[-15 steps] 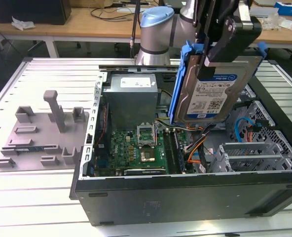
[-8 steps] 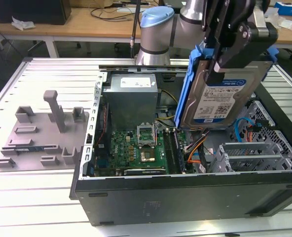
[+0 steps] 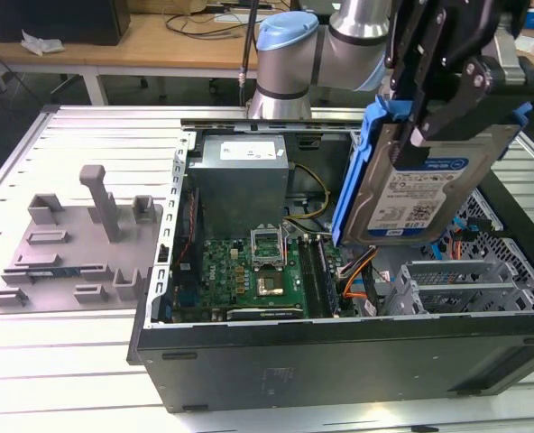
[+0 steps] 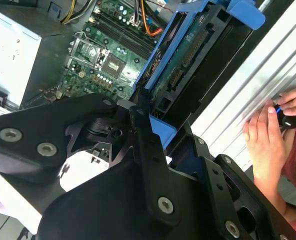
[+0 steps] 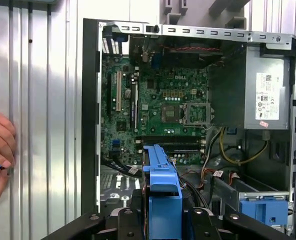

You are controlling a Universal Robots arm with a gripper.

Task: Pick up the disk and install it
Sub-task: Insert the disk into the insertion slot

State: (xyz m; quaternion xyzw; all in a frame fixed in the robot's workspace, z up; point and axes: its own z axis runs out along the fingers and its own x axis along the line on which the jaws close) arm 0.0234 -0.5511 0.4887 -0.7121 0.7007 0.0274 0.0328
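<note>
The disk (image 3: 420, 194), in its blue carrier, hangs tilted above the open computer case (image 3: 339, 356), pinched by the gripper (image 3: 432, 126), and this step probably needs a firm hold and a path clear of the orange cables (image 3: 359, 271).

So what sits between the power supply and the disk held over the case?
In the exterior view, yellow and black cables lie between the power supply and the disk; apart from them, that stretch is open.

The disk (image 3: 420, 194) hangs above the computer case (image 3: 339, 361).
</note>
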